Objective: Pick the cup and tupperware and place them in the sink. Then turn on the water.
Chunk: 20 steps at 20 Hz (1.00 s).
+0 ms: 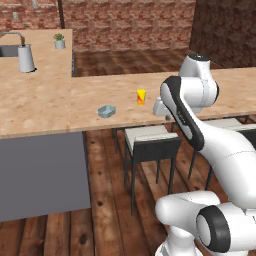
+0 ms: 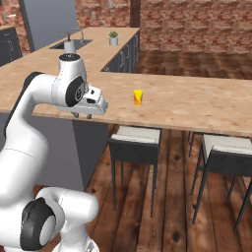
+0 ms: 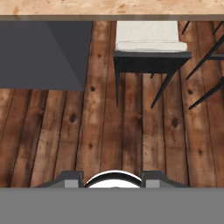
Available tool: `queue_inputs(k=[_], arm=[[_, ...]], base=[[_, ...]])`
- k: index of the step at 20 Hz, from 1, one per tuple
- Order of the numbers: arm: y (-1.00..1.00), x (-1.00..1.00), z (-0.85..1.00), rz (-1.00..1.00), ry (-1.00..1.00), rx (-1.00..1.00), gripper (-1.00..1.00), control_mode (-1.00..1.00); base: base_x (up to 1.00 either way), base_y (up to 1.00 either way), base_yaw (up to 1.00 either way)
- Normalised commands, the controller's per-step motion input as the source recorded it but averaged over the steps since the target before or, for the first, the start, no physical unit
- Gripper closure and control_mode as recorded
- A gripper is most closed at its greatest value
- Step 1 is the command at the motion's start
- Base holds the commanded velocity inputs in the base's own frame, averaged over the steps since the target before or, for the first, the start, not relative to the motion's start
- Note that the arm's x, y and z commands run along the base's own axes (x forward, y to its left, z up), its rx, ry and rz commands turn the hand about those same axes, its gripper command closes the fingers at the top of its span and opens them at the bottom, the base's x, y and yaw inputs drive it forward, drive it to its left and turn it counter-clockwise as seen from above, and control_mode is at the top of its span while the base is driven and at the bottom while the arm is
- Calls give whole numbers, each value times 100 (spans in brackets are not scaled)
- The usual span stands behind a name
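simulated kitchen, start of the pick-and-place sequence. the cup (image 1: 141,96), a small yellow tapered vessel with a red-orange band low on its wall, stands upright on the wood-look tabletop (image 1: 45,102); the tupperware (image 1: 107,111), a shallow pale blue-grey container with rounded corners, lies at about eight o'clock from the cup in the left base view, near it but apart. the sink (image 1: 8,50), with its grey faucet (image 1: 21,39), sits well apart from both, at roughly ten o'clock along the tabletop. a small potted plant (image 1: 59,41) stands to the right of it. by judgement both items are light and rigid; the cup's smooth taper may let it slide out of a loose pinch, so a grip across its wall above the band, jaws level, seems safest. the tupperware looks thin-walled and likely flexes a little; taking one long rim wall between the fingers, from above, would suit its low profile. the end effector (image 2: 82,116) hangs off the near edge of the tabletop, pointing down; its fingertips (image 3: 70,178) face the plank floor (image 3: 100,131) and a stool (image 3: 151,48) tucked at the tabletop. the arm is folded, elbow high, wrist beside the tabletop edge at about three o'clock from the tupperware in the left base view. nothing lies between the fingers; how wide they stand cannot be told.
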Motion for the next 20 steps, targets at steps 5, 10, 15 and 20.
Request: queue_inputs(k=[5, 10, 15, 20], arm=[[0, 0, 0, 0, 0, 0, -100, 100], [0, 0, 0, 0, 0, 0, -100, 100], [0, 0, 0, 0, 0, 0, -100, 100], [0, 0, 0, 0, 0, 0, -100, 100]], base=[[0, 0, 0], [0, 0, 0], [0, 0, 0], [26, 0, 0]])
